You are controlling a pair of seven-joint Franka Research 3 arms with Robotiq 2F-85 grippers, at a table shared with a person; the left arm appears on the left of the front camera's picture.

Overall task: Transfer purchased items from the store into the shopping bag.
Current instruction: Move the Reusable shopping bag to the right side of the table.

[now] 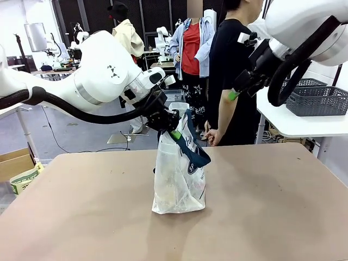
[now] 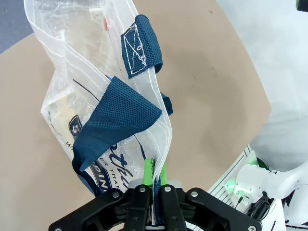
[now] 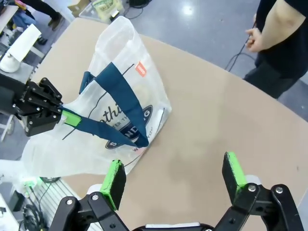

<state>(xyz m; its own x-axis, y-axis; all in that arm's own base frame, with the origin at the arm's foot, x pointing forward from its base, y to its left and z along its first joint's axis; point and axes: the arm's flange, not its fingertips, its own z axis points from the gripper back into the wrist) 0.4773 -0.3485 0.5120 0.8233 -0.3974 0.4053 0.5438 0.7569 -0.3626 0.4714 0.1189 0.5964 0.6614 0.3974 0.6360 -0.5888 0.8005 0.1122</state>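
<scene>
Your left gripper (image 1: 175,134) pinches the bag (image 1: 179,179) rim shut, mid-table; your right gripper (image 3: 174,176) hangs wide open and empty, up to the right.

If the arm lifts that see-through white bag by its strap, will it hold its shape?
Probably not: the translucent white plastic bag creases and sags, so it looks floppy. The left claw, shut on its navy strap, may let it swing. It seems light.
</scene>
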